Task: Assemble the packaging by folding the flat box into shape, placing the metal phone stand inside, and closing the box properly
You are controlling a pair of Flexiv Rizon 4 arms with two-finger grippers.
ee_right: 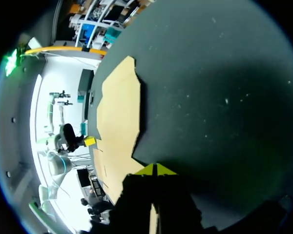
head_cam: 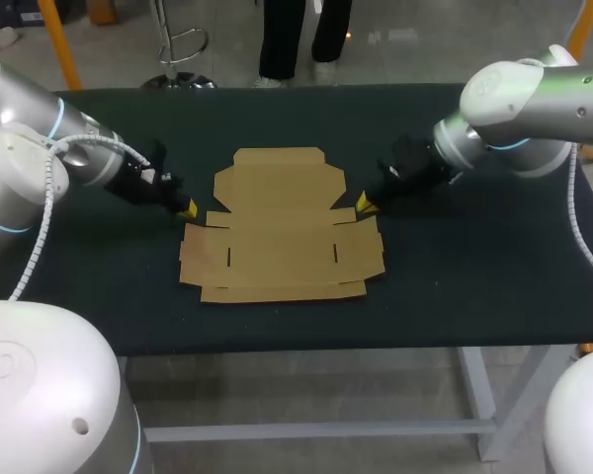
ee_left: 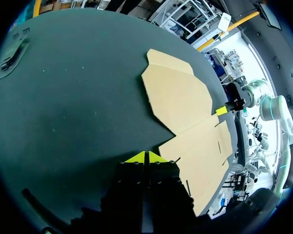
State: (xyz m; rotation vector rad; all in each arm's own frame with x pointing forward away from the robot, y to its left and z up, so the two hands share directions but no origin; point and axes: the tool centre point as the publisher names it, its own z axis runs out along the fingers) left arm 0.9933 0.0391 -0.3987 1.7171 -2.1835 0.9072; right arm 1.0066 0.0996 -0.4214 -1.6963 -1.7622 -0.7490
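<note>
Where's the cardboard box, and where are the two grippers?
box (head_cam: 282,232), head view, middle of its flat panel.
left gripper (head_cam: 187,209), head view, between its yellow tips.
right gripper (head_cam: 363,204), head view, between its yellow tips.

The silver-grey left arm (head_cam: 40,158) comes in from the left and slopes downward. Its black, yellow-tipped left gripper (head_cam: 186,209) points inward, fingertips (ee_left: 136,157) pressed together and empty. The silver-grey right arm (head_cam: 534,99) mirrors it, and its black, yellow-tipped right gripper (head_cam: 364,204) is closed on the edge of the cardboard.
</note>
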